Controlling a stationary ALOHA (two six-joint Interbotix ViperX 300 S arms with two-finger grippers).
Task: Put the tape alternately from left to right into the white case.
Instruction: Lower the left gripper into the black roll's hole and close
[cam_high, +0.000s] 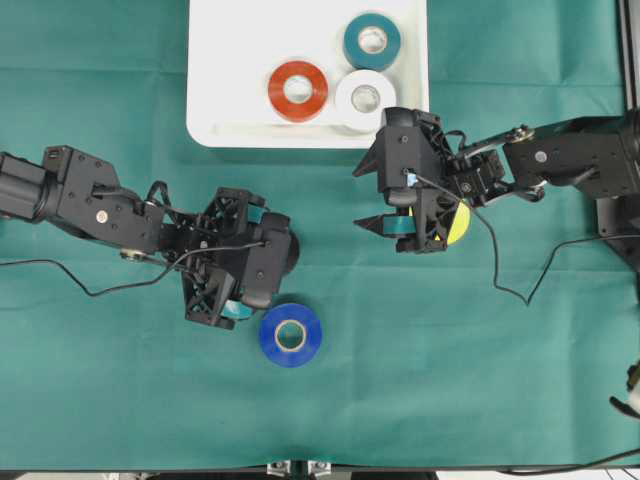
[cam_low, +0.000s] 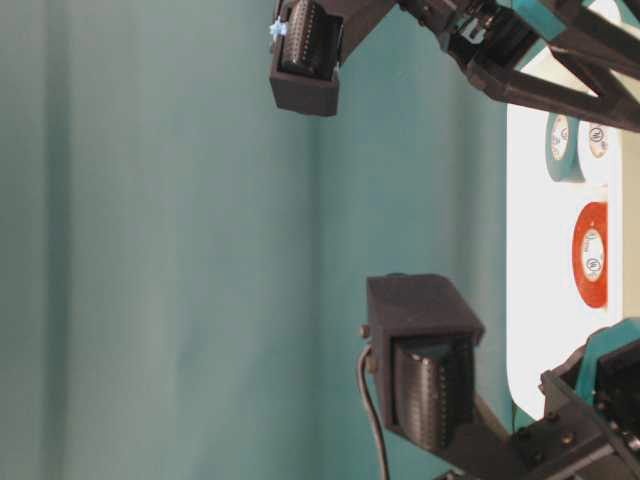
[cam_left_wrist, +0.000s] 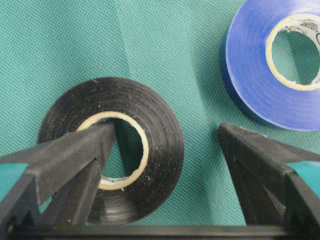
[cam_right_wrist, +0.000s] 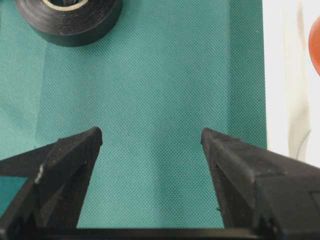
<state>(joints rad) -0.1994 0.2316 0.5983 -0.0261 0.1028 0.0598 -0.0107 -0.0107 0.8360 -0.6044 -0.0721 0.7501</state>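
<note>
The left gripper (cam_left_wrist: 165, 135) hangs spread over the black roll (cam_left_wrist: 111, 148), one finger in its core, the other outside, just beside the blue roll (cam_left_wrist: 272, 62). Best to close squarely on the wall. The right gripper (cam_right_wrist: 150, 137) idles open near the white case (cam_high: 215, 90).

Bright even light, soft shadows, pics sharp, no glare

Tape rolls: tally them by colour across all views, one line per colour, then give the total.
Red ring-shaped tape roll, in the shallow white plastic case: 1
White ring-shaped tape roll, in the case: 1
Teal ring-shaped tape roll, in the case: 1
Blue ring-shaped tape roll, on the green cloth: 1
Black ring-shaped tape roll, on the cloth: 1
Yellow tape roll, mostly hidden under the right arm: 1
Total: 6
</note>
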